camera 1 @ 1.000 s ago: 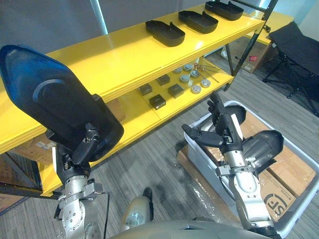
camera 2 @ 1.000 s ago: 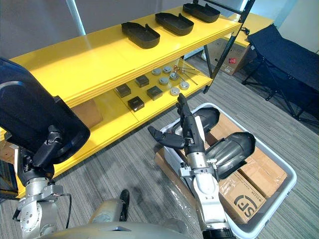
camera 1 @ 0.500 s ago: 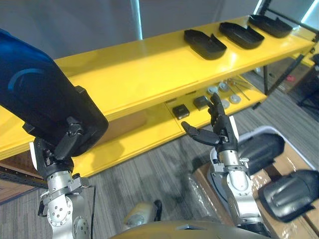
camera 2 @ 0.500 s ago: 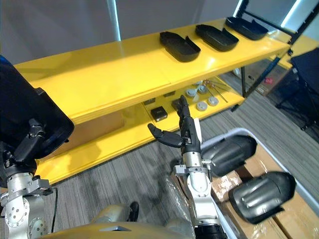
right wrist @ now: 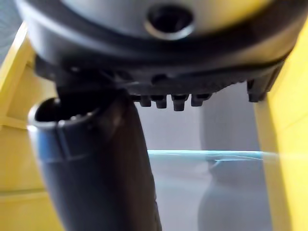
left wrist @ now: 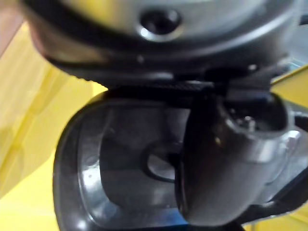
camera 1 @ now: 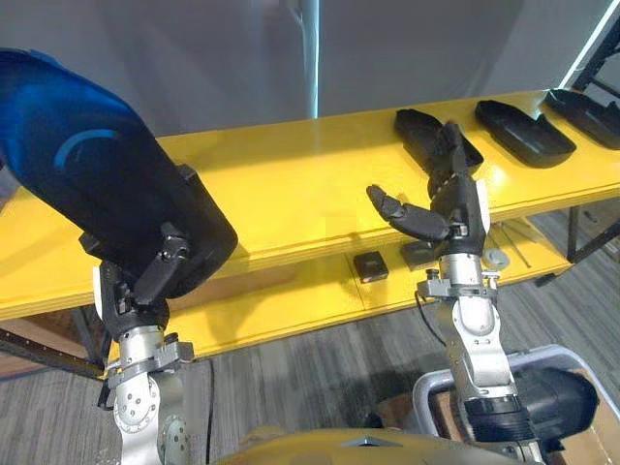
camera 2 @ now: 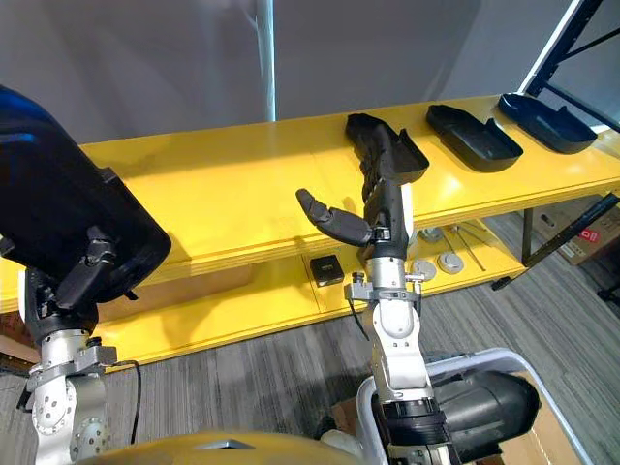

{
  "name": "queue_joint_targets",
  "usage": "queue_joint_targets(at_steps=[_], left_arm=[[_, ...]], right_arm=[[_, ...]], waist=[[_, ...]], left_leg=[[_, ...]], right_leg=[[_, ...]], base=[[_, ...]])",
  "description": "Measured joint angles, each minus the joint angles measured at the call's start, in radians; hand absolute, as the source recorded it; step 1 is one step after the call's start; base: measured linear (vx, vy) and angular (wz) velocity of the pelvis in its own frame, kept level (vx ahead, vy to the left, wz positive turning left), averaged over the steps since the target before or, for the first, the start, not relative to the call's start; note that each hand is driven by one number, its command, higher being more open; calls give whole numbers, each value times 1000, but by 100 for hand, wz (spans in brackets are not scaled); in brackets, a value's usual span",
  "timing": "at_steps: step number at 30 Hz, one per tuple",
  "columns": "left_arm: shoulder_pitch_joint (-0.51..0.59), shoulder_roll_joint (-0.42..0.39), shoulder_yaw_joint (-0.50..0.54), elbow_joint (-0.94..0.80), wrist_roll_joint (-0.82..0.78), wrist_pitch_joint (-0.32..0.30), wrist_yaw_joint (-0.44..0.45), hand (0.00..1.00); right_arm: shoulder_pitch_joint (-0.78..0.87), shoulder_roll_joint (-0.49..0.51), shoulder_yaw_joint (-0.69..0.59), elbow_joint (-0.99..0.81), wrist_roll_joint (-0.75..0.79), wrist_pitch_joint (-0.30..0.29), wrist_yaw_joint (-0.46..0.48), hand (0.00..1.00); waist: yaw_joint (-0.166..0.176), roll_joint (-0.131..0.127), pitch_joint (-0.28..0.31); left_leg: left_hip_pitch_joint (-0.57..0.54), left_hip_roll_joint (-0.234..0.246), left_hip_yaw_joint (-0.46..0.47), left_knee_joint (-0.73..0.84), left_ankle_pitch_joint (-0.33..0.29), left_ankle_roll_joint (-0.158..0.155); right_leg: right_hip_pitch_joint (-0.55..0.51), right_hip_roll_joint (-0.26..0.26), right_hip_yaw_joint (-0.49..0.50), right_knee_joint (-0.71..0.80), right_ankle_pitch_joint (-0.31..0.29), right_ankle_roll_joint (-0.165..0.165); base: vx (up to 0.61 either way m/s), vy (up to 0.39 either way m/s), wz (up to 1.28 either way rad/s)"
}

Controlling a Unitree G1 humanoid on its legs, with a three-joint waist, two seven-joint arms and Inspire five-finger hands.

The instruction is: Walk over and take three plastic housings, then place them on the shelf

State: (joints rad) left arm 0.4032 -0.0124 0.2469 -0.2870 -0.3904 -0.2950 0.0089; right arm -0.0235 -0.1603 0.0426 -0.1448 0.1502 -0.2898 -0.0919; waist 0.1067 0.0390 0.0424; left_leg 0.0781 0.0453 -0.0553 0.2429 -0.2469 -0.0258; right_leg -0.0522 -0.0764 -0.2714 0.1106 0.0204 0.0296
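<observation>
Yellow shelf (camera 1: 291, 194) ahead: the left hand (camera 1: 143, 291) clasps a dark plastic housing (camera 1: 97, 189) at nine o'clock, the right hand (camera 1: 444, 205) spread and empty; best laid flat on bare board, clear of three housings (camera 1: 523, 131) at two o'clock.

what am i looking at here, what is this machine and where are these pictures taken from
It's a two-legged humanoid robot with two arms and dark hands. The two wide pictures come from a stereo camera on its head, looking down; the two close ones from cameras on its wrists. Its left hand grips a big dark plastic housing; its right hand is open and holds nothing. Before it stands a yellow shelf with three more housings on top and small parts on the lower board.
</observation>
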Motion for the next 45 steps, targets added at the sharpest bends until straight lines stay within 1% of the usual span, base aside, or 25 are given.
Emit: queue_joint_targets(at_steps=[1, 3, 4, 5, 6, 7, 8, 9, 10, 11, 12, 14, 17, 20, 21, 23, 26, 28, 31, 34, 35, 37, 39, 41, 45], left_arm=[[6, 0, -2, 0, 1, 0, 1, 0], [6, 1, -7, 6, 9, 0, 6, 0], [-8, 3, -6, 6, 13, 0, 7, 0], [-25, 9, -6, 6, 34, -1, 10, 0], [-34, 16, -7, 6, 54, -3, 14, 0], [-58, 29, -17, 7, 90, -3, 20, 0], [-74, 31, -34, 7, 105, -4, 29, 0], [-83, 31, -46, 7, 117, -4, 37, 0], [-94, 33, -64, 7, 138, -4, 53, 0], [-100, 45, -74, 7, 166, -1, 62, 0], [-116, 68, -81, 7, 175, 12, 71, 0], [-153, 96, -87, 7, 178, 47, 69, 0], [-190, 119, -83, 7, 213, 111, 59, 0], [-215, 139, -89, 7, 211, 162, 32, 0], [-227, 139, -95, 7, 197, 193, 15, 0], [-267, 143, -139, 14, 130, 258, -3, 0], [-362, 144, -215, 115, 72, 315, -5, 0], [-411, 147, -235, 182, 48, 343, 13, 0], [-499, 160, -237, 349, 31, 366, 83, 0], [-575, 193, -233, 466, -7, 391, 136, 0], [-602, 196, -226, 500, -28, 404, 155, 0], [-632, 203, -218, 538, -52, 411, 177, 0], [-676, 210, -213, 565, -87, 441, 199, 0], [-690, 210, -206, 566, -97, 457, 208, 0], [-731, 209, -197, 611, -123, 490, 219, 0]], right_arm=[[2, 0, 0, -4, 11, 0, 7, 100], [7, -1, -4, -5, 36, 0, 38, 100], [7, -5, -11, -9, 49, 0, 58, 100], [7, -17, -24, -16, 54, 0, 74, 100], [7, -24, -31, -18, 54, 0, 78, 100], [3, -38, -51, -20, 54, -1, 82, 100], [1, -44, -66, -21, 53, -1, 82, 100], [2, -44, -74, -22, 53, -2, 81, 100], [2, -41, -83, -22, 55, -2, 75, 100], [2, -36, -82, -23, 59, -2, 70, 100], [3, -34, -84, -30, 65, -2, 65, 100], [10, -27, -88, -39, 77, -2, 64, 100], [53, 22, -86, -79, 107, 0, 91, 100], [96, 50, -52, -122, 106, 8, 114, 100], [109, 49, -29, -142, 106, 21, 125, 100], [135, 49, 5, -164, 107, 34, 153, 100], [151, 45, 54, -165, 108, 69, 182, 100], [158, 42, 86, -165, 110, 83, 197, 100], [175, 38, 139, -165, 111, 108, 222, 100], [184, 38, 151, -165, 143, 112, 241, 100], [186, 33, 151, -165, 152, 114, 246, 100], [187, 21, 154, -165, 164, 123, 266, 100], [188, 0, 165, -165, 180, 130, 288, 100], [188, -3, 172, -165, 183, 133, 309, 100], [188, -3, 198, -165, 192, 147, 311, 100]], waist=[[0, -1, 0], [-2, -2, 10], [-3, 2, 29], [-4, 8, 43], [-3, 12, 42], [-2, 17, 42], [-4, 23, 39], [-7, 27, 37], [-17, 30, 35], [-26, 18, 34], [-37, 5, 30], [-58, -4, 32], [-60, -5, 30], [-78, -14, 22], [-84, -16, 17], [-87, -20, 14], [-91, -16, 2], [-105, -14, -2], [-135, -21, -27], [-148, -32, -34], [-160, -33, -34], [-168, -32, -35], [-178, -32, -35], [-186, -29, -35], [-191, -26, -36]], left_leg=[[-2, 3, 3, 17, -1, 0], [-54, 13, 27, 170, -15, -20], [-115, 25, 45, 334, -14, -26], [-178, 56, 85, 444, -28, -34], [-196, 78, 108, 427, -48, -17], [-218, 117, 145, 333, -56, -2], [-216, 138, 163, 197, -19, -4], [-208, 139, 171, 137, 20, -22], [-172, 134, 195, 63, 112, -61], [-148, 109, 218, 16, 135, -63], [-134, 80, 238, -26, 151, -51], [-112, 48, 255, -65, 167, -33], [-53, 26, 298, -120, 171, -27], [-32, 27, 308, -144, 171, -27], [-32, 29, 312, -147, 171, -27], [-32, 36, 323, -150, 171, -28], [-27, 38, 334, -160, 175, -34], [-22, 38, 341, -162, 175, -34], [-20, 47, 382, -169, 172, -38], [-22, 57, 413, -175, 171, -46], [-22, 58, 418, -175, 172, -47], [-22, 61, 436, -176, 173, -49], [-30, 66, 442, -176, 175, -52], [-32, 68, 444, -178, 176, -53], [-29, 68, 450, -178, 176, -53]], right_leg=[[14, 7, 0, -17, -3, -3], [63, 20, -3, -62, -6, -8], [104, 25, -3, -84, -12, -21], [127, 26, -17, -97, -17, -30], [127, 26, -21, -96, -20, -32], [119, 23, -24, -96, -22, -32], [112, 14, -24, -95, -25, -22], [110, 9, -21, -94, -29, -11], [110, -8, -8, -92, -30, 8], [107, -32, 1, -91, -26, 16], [105, -58, 4, -97, -11, 31], [106, -86, 9, -106, 7, 57], [121, -101, 28, -114, 15, 68], [129, -102, 24, -122, 15, 69], [130, -99, 24, -130, 15, 69], [128, -93, 24, -132, 15, 69], [126, -90, 27, -133, 16, 69], [125, -90, 32, -132, 17, 70], [103, -83, 63, -132, 24, 67], [82, -73, 87, -131, 29, 63], [75, -71, 93, -129, 29, 62], [61, -65, 111, -128, 32, 58], [48, -59, 117, -128, 34, 56], [44, -57, 118, -128, 34, 56], [43, -57, 123, -128, 34, 56]], base=[[113, -109, -1], [88, -89, 7], [60, -43, 15], [26, -4, 17], [-2, 26, 15], [-18, 63, 5], [0, 83, -1], [39, 152, -12], [66, 158, -16], [94, 210, -20], [126, 196, -16], [140, 182, -13], [98, 93, -30], [54, 15, -13], [30, -23, -9], [3, -34, -7], [-25, -21, -7], [-38, 3, -14], [-47, 4, -34], [-37, -18, -32], [-6, -26, -22], [8, -23, -24], [5, -31, -12], [4, -16, -1], [-5, -9, -4]])
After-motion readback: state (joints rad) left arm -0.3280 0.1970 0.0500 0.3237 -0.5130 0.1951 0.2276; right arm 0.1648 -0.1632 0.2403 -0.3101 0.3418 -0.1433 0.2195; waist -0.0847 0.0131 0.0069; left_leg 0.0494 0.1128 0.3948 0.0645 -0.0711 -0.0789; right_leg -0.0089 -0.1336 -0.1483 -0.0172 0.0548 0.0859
